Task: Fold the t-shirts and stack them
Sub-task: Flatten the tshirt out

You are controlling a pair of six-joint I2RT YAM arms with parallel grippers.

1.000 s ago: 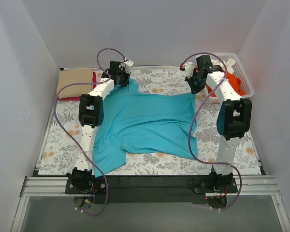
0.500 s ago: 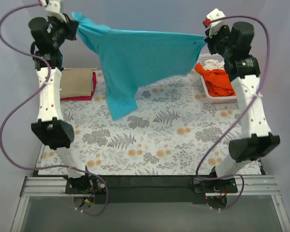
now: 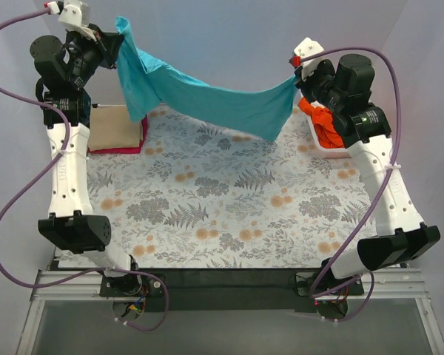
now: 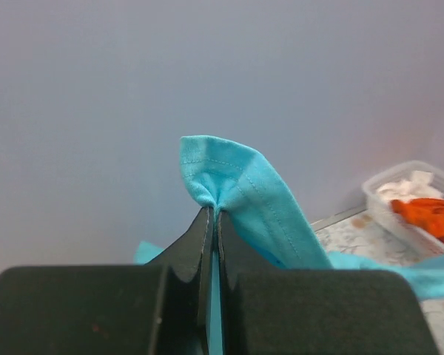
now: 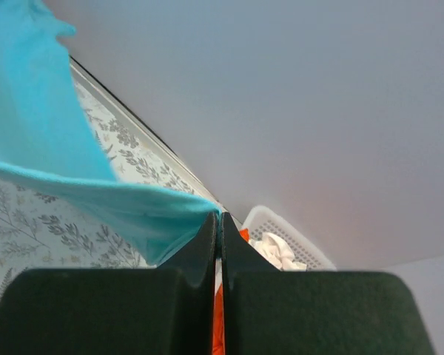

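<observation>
A turquoise-teal t-shirt [image 3: 207, 100] hangs in the air above the back of the table, stretched between both arms. My left gripper [image 3: 112, 46] is shut on its left corner, high at the back left; the cloth bunches out past the tips [image 4: 229, 177]. My right gripper [image 3: 296, 74] is shut on its right edge [image 5: 144, 211], high at the back right. A folded tan shirt [image 3: 117, 126] lies on a magenta-red one [image 3: 142, 133] at the back left. Orange [image 3: 322, 122] and white shirts sit in the basket, the white one showing in the left wrist view [image 4: 407, 186].
The grey-and-orange floral table cloth [image 3: 229, 214] covers the table. A white lattice basket [image 3: 327, 151] stands at the back right, partly hidden by my right arm. White walls close in on three sides.
The teal shirt hung wider and lower at the left half a second ago; now it is pulled into a narrower sagging band. The right gripper has come higher over the last second.
</observation>
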